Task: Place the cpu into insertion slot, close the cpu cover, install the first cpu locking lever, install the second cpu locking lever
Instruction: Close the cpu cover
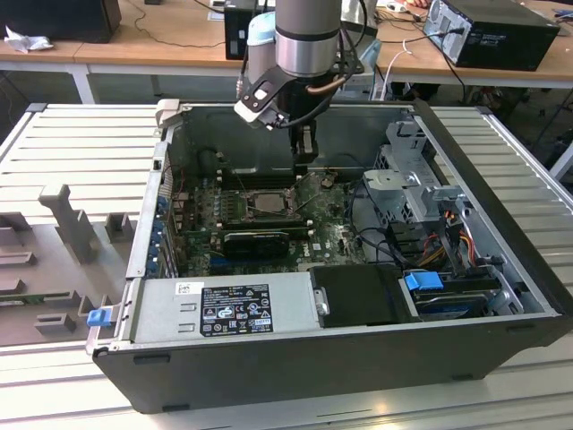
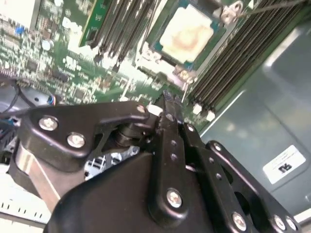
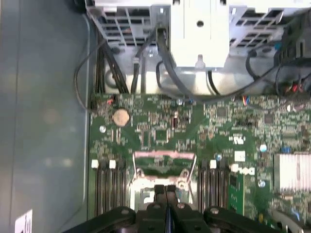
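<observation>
The cpu (image 2: 187, 34), a pale beige square chip, lies flat in the insertion slot (image 1: 266, 202) on the green board. The silvery cpu cover (image 3: 164, 158) frames the socket; I cannot tell whether it is pressed fully down. A thin wire lever (image 2: 272, 5) runs past one corner of the socket. My gripper (image 2: 167, 97) hangs just beside the socket's edge, shut, its two thin black fingers pressed together with nothing between them. In the exterior view the gripper (image 1: 304, 164) points down at the board just to the right of the socket. The gripper's tips (image 3: 165, 190) meet over the socket rim.
Long black memory slots (image 3: 104, 187) flank the socket on both sides. A coin battery (image 3: 120, 116), a silver heatsink (image 3: 291, 170) and cables (image 1: 376, 224) lie around it. A drive cage (image 1: 412, 175), the power supply (image 1: 224, 309) and the case walls (image 1: 148, 215) close in the space.
</observation>
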`<action>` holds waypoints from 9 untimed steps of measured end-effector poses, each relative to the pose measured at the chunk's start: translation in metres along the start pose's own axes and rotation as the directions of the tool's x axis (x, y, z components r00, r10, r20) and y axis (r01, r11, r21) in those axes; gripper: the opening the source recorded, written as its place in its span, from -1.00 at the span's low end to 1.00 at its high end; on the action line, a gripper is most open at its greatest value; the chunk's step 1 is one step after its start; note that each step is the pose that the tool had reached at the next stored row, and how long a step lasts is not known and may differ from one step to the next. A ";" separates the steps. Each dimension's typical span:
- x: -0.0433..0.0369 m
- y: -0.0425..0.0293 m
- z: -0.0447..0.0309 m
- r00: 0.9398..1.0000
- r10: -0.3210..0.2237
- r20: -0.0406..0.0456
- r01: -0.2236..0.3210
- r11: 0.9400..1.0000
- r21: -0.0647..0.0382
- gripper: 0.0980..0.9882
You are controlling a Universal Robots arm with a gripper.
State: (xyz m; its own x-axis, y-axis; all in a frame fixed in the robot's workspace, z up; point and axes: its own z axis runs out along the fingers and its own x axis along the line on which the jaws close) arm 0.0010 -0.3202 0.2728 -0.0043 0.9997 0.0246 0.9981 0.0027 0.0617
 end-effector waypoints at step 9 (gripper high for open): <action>0.0000 0.0188 0.0031 1.000 -0.001 -0.004 0.001 1.000 0.000 -0.98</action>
State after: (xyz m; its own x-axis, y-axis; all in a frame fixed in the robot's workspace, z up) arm 0.0199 -0.3201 0.2709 -0.0053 0.9996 0.0288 0.9981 0.0035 0.0613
